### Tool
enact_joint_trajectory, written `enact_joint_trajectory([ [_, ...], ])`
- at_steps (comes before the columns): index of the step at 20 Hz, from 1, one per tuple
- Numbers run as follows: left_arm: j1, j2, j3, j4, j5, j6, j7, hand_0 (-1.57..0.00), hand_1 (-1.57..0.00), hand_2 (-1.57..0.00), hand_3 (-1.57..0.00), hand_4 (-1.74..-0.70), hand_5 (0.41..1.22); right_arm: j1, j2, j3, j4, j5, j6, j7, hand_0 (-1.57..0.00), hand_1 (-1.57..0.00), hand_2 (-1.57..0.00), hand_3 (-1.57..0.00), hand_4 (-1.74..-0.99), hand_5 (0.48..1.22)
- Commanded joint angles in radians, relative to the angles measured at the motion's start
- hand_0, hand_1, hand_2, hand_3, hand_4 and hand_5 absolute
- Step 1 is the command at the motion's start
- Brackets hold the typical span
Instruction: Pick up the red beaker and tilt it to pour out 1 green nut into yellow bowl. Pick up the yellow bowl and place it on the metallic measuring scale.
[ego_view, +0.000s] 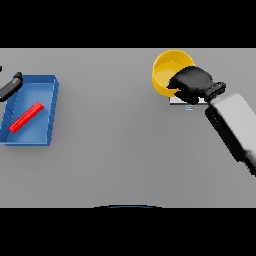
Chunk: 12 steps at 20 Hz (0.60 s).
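Observation:
The yellow bowl (167, 67) stands at the back right of the table, over a metallic measuring scale (179, 101) of which only a thin pale edge shows below my hand. My right hand (194, 83) rests on the bowl's near right rim, its fingers curled over the rim. I see no green nut inside the bowl. At the far left, the red beaker (26, 116) lies on its side in a blue tray (49, 95). My left hand (11, 85) shows at the left edge, by the tray's back corner, with its fingers straight and holding nothing.
The blue tray takes up the left side of the table. My right forearm (235, 130) runs from the lower right up to the bowl. Bare grey tabletop (115, 125) lies between the tray and the bowl.

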<state>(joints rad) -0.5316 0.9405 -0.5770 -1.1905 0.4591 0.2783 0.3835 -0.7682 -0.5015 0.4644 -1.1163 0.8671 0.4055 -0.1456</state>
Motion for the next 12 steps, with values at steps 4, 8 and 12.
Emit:
enact_joint_trajectory([
  [4, 0.006, 0.003, -0.002, -0.007, 0.003, -0.003, 0.01, 0.0, 0.0, 0.0, 0.0, -0.73, 0.735, -0.018, -0.01, -0.027, 0.109, 0.013, -0.061, -0.014, -1.57, -1.57, -1.54, -1.15, -1.741, 1.221],
  [8, 0.012, 0.013, -0.005, -0.019, -0.004, 0.002, 0.009, 0.0, 0.0, 0.0, 0.0, -0.72, 0.72, -0.039, -0.002, -0.047, 0.242, 0.02, -0.114, -0.047, -1.57, -1.57, -1.49, -1.2, -1.741, 1.221],
  [12, -0.002, -0.002, -0.009, -0.005, -0.009, 0.002, 0.014, 0.0, 0.0, 0.0, 0.0, -0.72, 0.712, -0.064, 0.017, -0.074, 0.352, 0.013, -0.143, -0.059, -1.57, -1.57, -1.44, -1.32, -1.741, 1.221],
])
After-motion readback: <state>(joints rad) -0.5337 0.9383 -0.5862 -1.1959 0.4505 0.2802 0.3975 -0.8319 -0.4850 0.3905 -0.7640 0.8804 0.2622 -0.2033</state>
